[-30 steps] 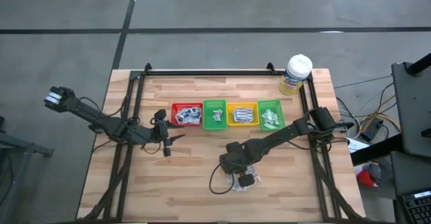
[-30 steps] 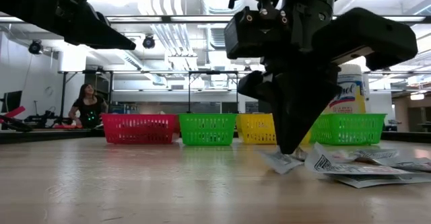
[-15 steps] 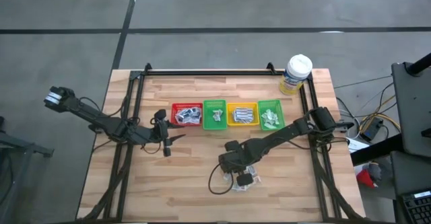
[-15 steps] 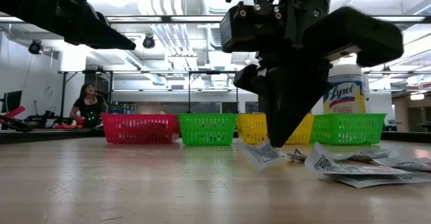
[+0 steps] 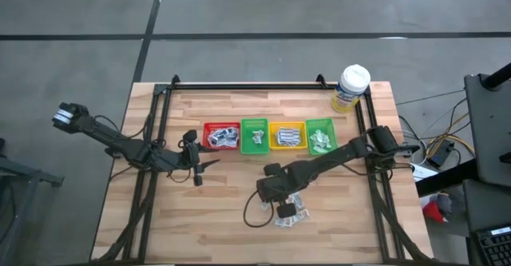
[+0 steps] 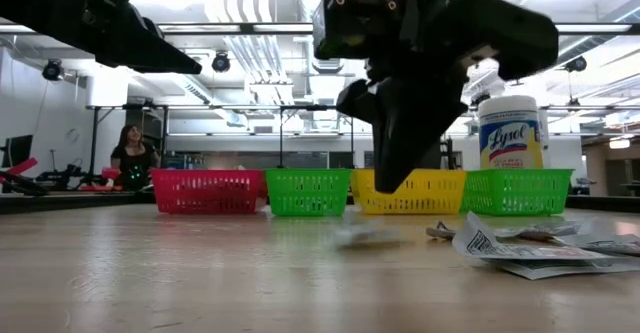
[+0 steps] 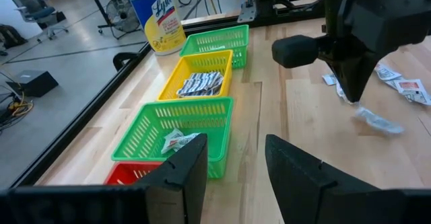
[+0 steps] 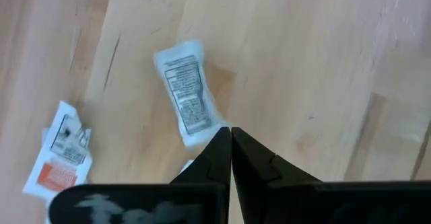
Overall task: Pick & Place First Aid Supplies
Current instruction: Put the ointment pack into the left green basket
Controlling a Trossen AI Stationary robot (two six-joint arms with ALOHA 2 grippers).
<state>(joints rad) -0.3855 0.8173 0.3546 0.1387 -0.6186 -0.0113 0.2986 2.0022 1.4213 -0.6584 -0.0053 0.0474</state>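
Note:
Several white first aid packets lie in a loose pile near the table's front middle. My right gripper is shut and points steeply down, left of that pile. One white packet with grey print is just under its tips. In the low view that packet is a blur close to the tabletop, with a gap below the fingertips. My left gripper is open, above the table, left of the red bin. My right gripper is shut with its tips beside the near end of the single packet in its wrist view. The low view shows a gap between the tips and the packet. I cannot tell whether they touch.
Red, green, yellow and green bins stand in a row across the table's middle, each holding packets. A white-capped bottle with a yellow label stands at the far right. A black frame rail runs along the table's far edge.
My right gripper, still shut, has risen from the pile's edge and moved toward the table's left. Half a second ago a packet hung from its tips by one end. The packet is now lower and flatter, blurred, and has not risen with the gripper.

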